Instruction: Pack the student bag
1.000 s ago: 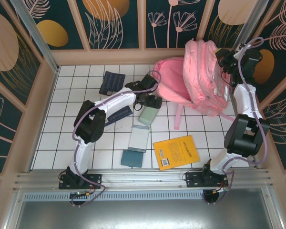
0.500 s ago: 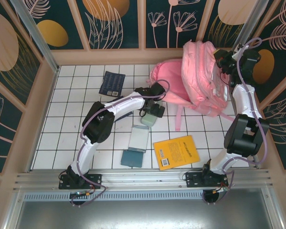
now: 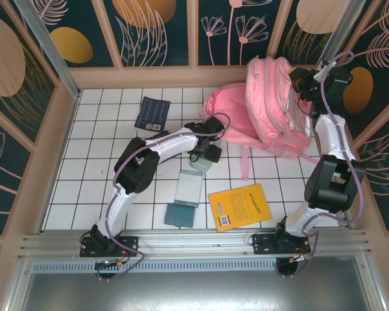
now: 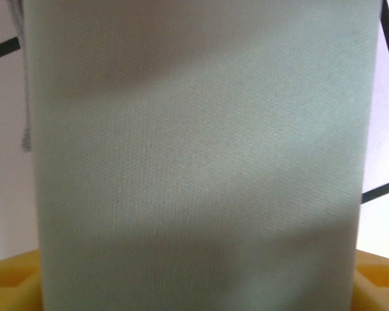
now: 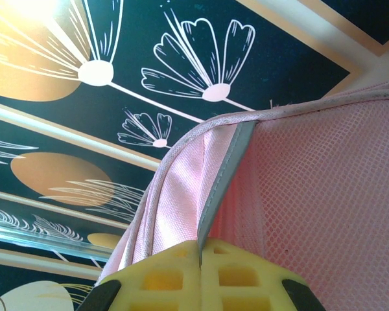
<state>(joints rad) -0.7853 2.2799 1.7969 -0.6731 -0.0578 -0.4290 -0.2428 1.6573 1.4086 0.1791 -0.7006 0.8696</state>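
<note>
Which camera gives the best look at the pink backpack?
Top external: nearly the whole student bag fits in frame. The right wrist view gives a close-up of its pink mesh and grey trim, pinched in the right gripper.

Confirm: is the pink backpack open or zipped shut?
Open. The right gripper, shut on the rim of the student bag, holds one side up; the pink interior gapes leftward in the top view.

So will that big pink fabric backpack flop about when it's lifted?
Probably floppy: the big pink fabric backpack droops in folds where the right gripper pinches its rim. Its mesh and thin cloth suggest it's light for its size.
</note>
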